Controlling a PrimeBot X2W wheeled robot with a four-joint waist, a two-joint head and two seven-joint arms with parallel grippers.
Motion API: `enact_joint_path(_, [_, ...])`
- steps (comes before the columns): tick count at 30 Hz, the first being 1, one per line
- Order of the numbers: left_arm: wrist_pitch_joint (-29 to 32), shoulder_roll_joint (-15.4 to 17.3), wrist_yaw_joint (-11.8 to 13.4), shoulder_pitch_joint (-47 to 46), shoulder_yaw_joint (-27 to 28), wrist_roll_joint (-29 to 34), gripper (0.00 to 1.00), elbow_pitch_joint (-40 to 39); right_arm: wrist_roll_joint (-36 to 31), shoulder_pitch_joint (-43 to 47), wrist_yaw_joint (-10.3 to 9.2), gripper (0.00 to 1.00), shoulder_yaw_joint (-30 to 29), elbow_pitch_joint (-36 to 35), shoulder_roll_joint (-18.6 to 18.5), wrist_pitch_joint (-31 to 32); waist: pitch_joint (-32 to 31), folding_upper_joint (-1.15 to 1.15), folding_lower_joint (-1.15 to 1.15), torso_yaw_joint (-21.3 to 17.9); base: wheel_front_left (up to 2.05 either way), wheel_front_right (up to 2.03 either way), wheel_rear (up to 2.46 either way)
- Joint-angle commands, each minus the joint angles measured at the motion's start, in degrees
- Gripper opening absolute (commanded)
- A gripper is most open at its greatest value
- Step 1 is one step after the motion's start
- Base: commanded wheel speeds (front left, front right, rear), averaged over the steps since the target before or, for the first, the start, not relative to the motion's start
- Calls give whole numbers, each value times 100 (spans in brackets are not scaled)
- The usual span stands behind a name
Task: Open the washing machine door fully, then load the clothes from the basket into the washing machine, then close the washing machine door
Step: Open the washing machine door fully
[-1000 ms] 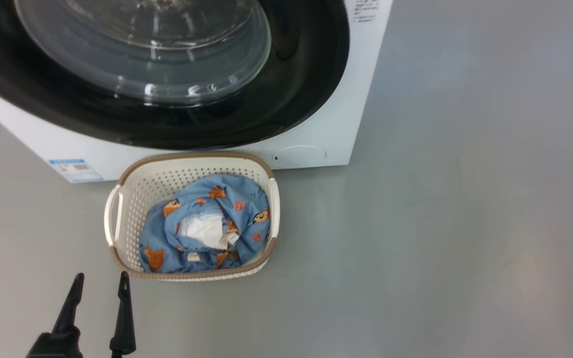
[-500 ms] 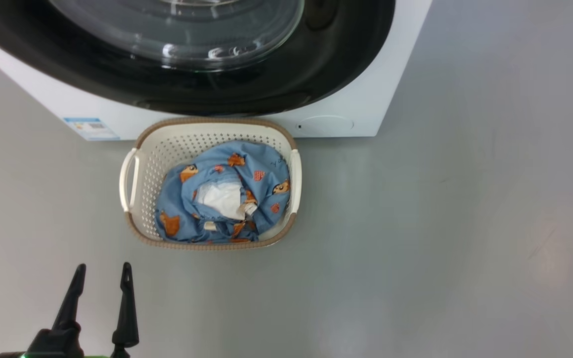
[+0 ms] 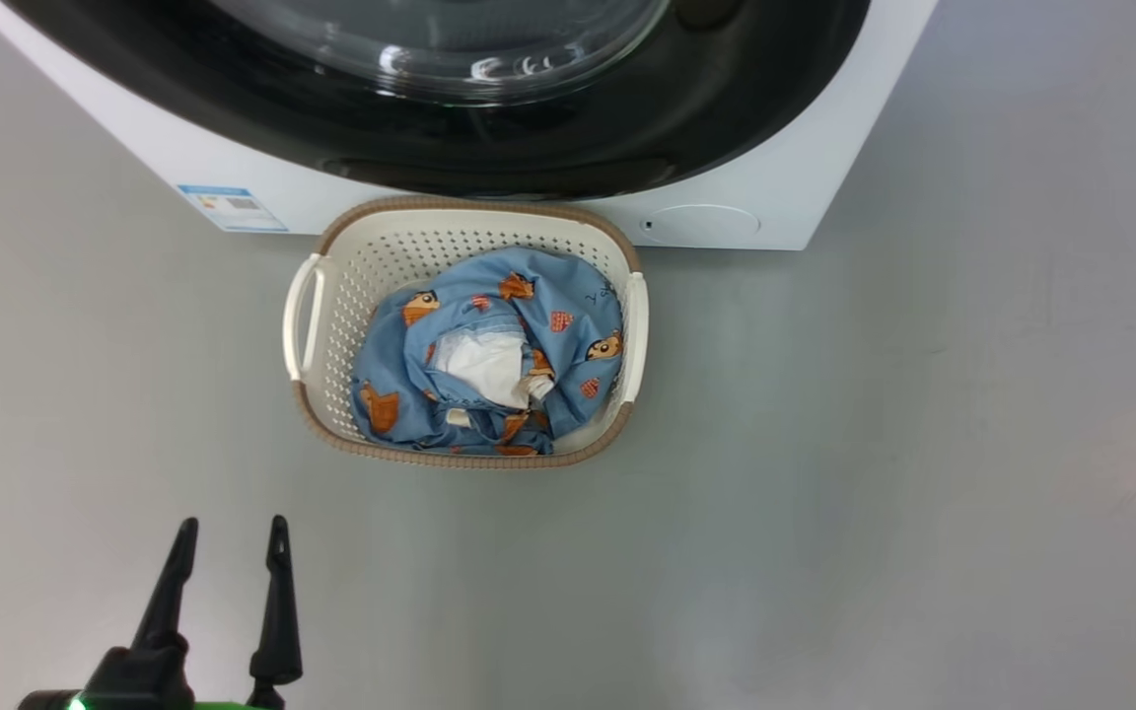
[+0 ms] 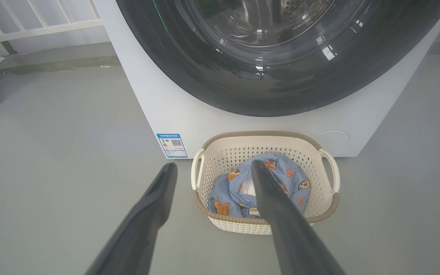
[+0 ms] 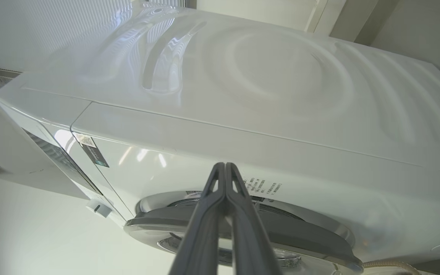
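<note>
The washing machine [image 3: 805, 197] stands at the top of the head view, its glossy black washing machine door [image 3: 529, 148] lying flat against the front. On the floor right before it sits the cream basket [image 3: 474, 222], and the blue printed clothes [image 3: 568, 296] are bundled inside. My left gripper [image 3: 230, 537] hovers open and empty at the lower left, short of the basket. From the left wrist I see the door [image 4: 281, 88], the basket [image 4: 262, 134] and the clothes [image 4: 292, 179] past my left gripper [image 4: 213, 165]. My right gripper [image 5: 225, 165] is shut on nothing, pointing at the machine's white body [image 5: 243, 95] just above the door's rim [image 5: 300, 229].
Grey floor spreads to the left, right and front of the basket. A blue label sticker [image 3: 231, 207] and a round flap [image 3: 704, 220] mark the machine's lower front. A white railing [image 4: 33, 26] and a low step lie beyond the machine's left side.
The whole head picture has shifted, so machine and basket sit higher and further right in it; the camera moved. Basket, clothes and door keep their places. My left gripper stays open.
</note>
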Motion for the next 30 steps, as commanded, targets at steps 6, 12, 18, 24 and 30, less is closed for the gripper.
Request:
enact_joint_path(6, [-36,56,78,-176,89,-89,100,-174,-192,-281,9,0,298,-231,51,120,53,0,0,200,0,0,0])
enact_joint_path(12, [-36,56,137,-238,23,-151,100,-214,-279,-541,9,0,497,-279,78,191,208,0,0,370,0,0,0])
enact_joint_path(18, [-36,56,247,-303,-111,-227,100,-243,-321,-746,9,0,655,-287,105,247,320,0,0,516,0,0,0])
enact_joint_path(24, [-36,56,375,-340,-244,-322,100,-268,-378,-880,9,0,831,-267,135,270,382,0,0,695,0,0,0])
enact_joint_path(30, [-36,56,486,-346,-352,-455,100,-296,-412,-1016,9,0,940,-259,75,256,489,0,0,876,0,0,0])
